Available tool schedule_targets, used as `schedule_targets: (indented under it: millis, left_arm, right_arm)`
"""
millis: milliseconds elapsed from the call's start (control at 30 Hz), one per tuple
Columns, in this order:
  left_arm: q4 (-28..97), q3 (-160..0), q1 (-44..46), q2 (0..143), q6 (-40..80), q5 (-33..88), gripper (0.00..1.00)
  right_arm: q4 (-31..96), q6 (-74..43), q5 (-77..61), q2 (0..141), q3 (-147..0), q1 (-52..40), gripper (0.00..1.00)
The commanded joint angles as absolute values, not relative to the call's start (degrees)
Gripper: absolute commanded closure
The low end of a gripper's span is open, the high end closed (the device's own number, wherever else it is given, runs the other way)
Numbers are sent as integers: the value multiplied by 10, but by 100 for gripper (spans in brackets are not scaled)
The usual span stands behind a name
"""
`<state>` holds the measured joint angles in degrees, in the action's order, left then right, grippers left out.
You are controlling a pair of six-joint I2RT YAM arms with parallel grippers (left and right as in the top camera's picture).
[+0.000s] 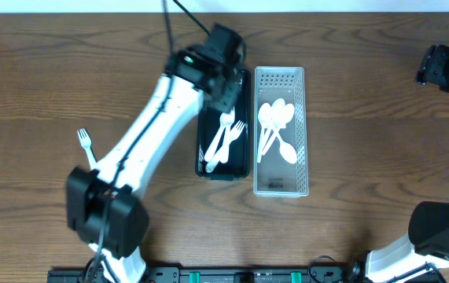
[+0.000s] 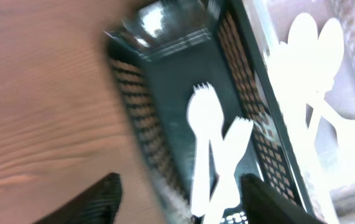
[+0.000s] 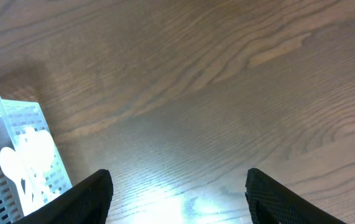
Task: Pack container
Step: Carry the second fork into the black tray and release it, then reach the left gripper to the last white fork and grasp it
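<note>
One stray item: the loose fork (image 1: 85,142), white plastic, lies flat on the bench (image 1: 35,79) at the left of the overhead frame. It is beside the left arm and well apart from the trays.
Handling: it looks light, thin, slightly springy and slick. A pinch across the narrow handle seems safest, since the tines could bend or snap.
Centre: the black tray (image 1: 202,157) holds several white forks (image 1: 226,135).
Right of centre: the white tray (image 1: 281,182), just beside the black one, holds white spoons (image 1: 275,124).
Above centre: the left claw (image 1: 226,79) hovers over the upper end of the black tray, spread open and empty.
Upper right corner: the right claw (image 1: 447,67) is spread open and empty over bare bench.
Overhead alone: shows the loose fork.
Left wrist alone: a blurred close view of the black tray's mesh walls, with two forks lying between the fingers (image 2: 96,199).
Right wrist alone: the white tray's corner at lower left, with only wood grain elsewhere.
</note>
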<state>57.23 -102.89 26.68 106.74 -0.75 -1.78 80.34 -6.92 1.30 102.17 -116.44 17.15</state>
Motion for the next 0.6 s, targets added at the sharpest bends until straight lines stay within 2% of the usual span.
schedule_targets:
  millis: [0, 67, 300, 433, 567]
  left_arm:
    - [612, -1080, 209, 1017, -2, -57, 25]
    - [638, -1084, 162, 997, 3, -57, 21]
    - [742, -1074, -36, 973, 48, -56, 21]
    - [708, -1020, -114, 973, 43, -50, 21]
    - [641, -942, -148, 973, 36, -40, 20]
  right_arm:
    - [805, -61, 15, 1009, -1164, 176, 28]
    - [805, -61, 15, 1009, -1164, 176, 28]
    - [805, -61, 15, 1009, -1164, 176, 28]
    - [799, -57, 15, 1009, -1164, 176, 27]
    - [797, -56, 15, 1009, -1164, 176, 27]
